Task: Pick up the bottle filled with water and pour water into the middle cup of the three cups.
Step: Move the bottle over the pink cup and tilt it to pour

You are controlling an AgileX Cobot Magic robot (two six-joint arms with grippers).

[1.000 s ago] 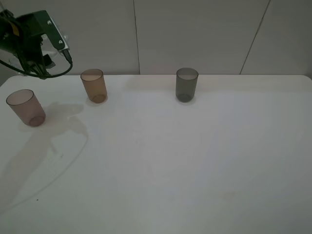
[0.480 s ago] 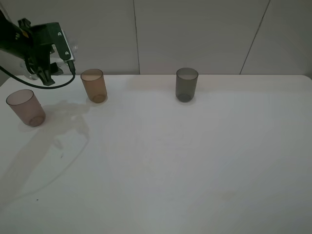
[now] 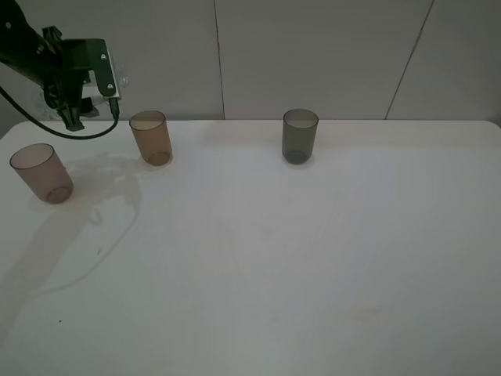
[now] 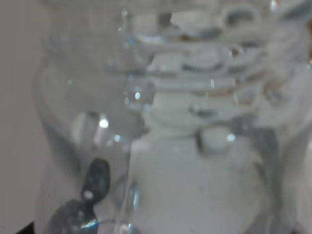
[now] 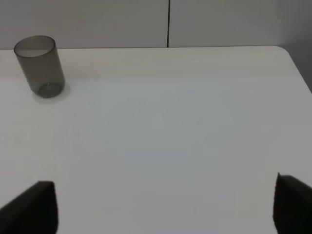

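The high exterior camera looked down over the whole desk (image 3: 313, 258) toward the back wall (image 3: 313, 55), the left wrist camera sat hard against the bottle (image 4: 195, 146), and the right wrist camera, lower, shared the dark grey cup (image 3: 300, 137) with it.

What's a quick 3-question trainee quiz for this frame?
1. True or false: in the high view, the amber cup stands between the pinkish cup and the grey cup.
2. What does the raised left claw hold? A) the clear bottle B) the grey cup C) nothing
3. Fill in: the right claw is ____ (open or shut).

Key: 1 true; 2 A; 3 open.
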